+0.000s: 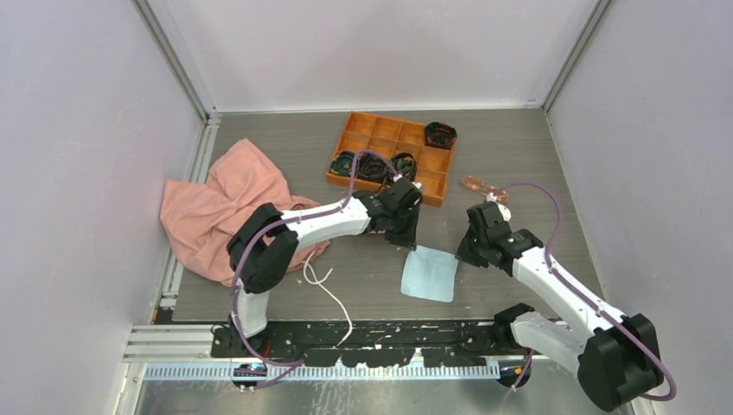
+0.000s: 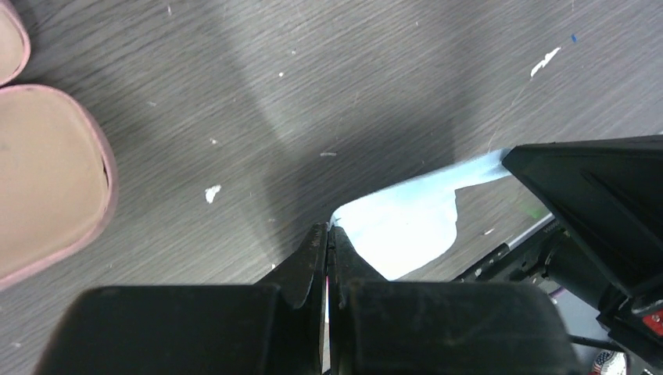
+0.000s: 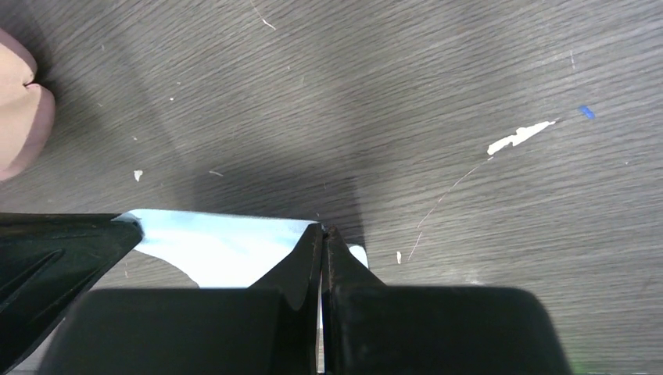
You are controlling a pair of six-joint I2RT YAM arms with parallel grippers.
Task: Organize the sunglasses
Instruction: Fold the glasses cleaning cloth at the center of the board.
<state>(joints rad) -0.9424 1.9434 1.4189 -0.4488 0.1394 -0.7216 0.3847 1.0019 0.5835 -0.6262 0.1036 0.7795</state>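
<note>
The left gripper [image 2: 328, 232] and right gripper [image 3: 323, 230], jaws pressed together, each pinch a corner of the thin light blue cloth [image 1: 430, 275]. The small sunglasses with pinkish-orange lenses [image 1: 484, 187] lie on the grey wood-grain table [image 1: 519, 143], just right of the orange compartment tray [image 1: 370, 132].

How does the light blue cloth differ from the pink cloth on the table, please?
The light blue cloth is far smaller than the pink cloth. The light blue cloth lies nearly flat; the pink cloth is rumpled in a heap. The left gripper and right gripper are each shut on a corner of the light blue cloth, while neither touches the pink cloth. Both are soft fabric on the table.
</note>
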